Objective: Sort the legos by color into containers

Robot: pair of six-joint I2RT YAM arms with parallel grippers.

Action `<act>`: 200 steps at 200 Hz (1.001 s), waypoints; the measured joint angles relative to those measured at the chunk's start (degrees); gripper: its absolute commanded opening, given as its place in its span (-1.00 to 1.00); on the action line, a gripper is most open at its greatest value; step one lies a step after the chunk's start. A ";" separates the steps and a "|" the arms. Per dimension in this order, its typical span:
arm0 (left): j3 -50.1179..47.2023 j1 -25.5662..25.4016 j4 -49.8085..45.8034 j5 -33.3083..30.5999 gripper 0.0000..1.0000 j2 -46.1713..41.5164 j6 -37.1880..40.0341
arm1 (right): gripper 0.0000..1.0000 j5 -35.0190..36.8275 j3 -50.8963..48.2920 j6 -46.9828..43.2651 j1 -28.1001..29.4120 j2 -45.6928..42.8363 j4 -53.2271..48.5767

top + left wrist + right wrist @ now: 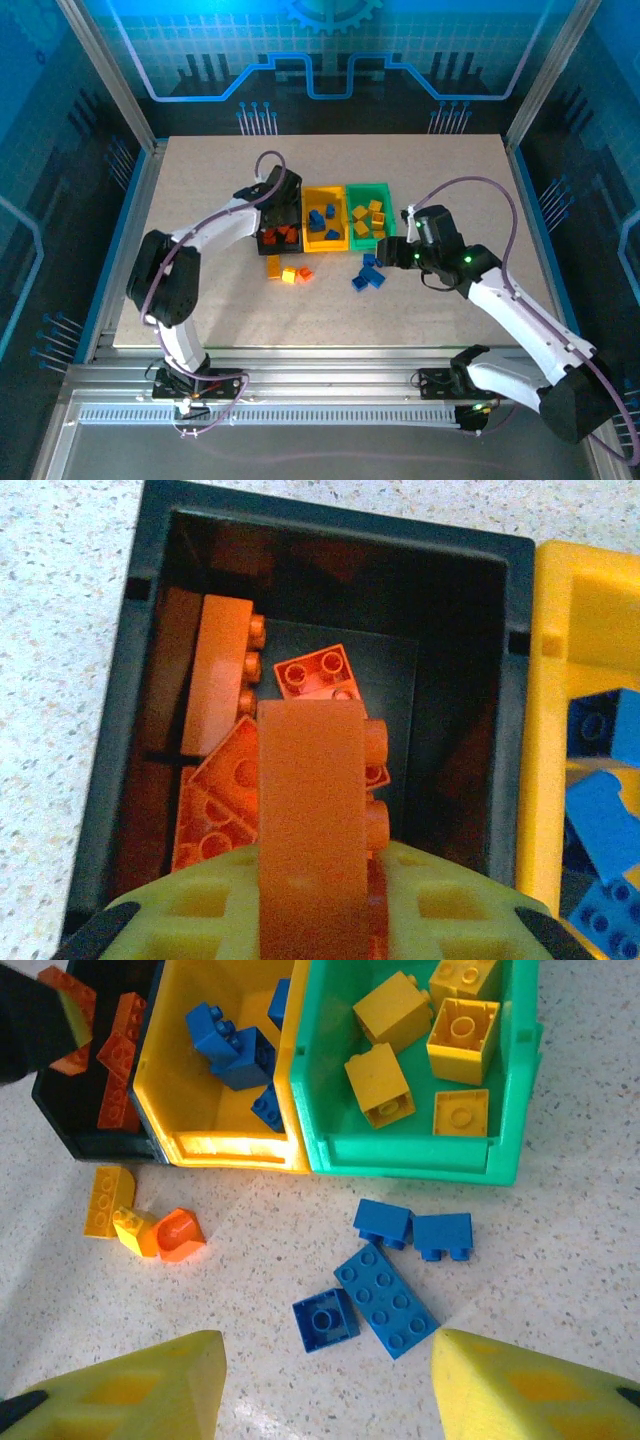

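Note:
Three containers stand side by side: a black bin (280,248), a yellow bin (326,247) and a green bin (368,187). My left gripper (315,900) is shut on an orange lego (310,820) and hangs over the black bin (330,530), where several orange legos (225,670) lie. My right gripper (327,1360) is open above a group of loose blue legos (386,1300) on the table, touching none. Blue legos (235,1045) lie in the yellow bin (225,1145). Yellow legos (380,1082) lie in the green bin (410,1150).
Two yellow legos (107,1200) and a small orange piece (178,1235) lie on the table just in front of the black bin (90,1140). The blue group (368,275) sits in front of the green bin. Metal frame rails border the table.

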 measured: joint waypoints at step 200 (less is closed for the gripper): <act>-28.30 -17.35 5.31 8.35 0.98 -37.97 -7.48 | 0.28 2.82 -3.19 0.87 8.70 18.29 2.01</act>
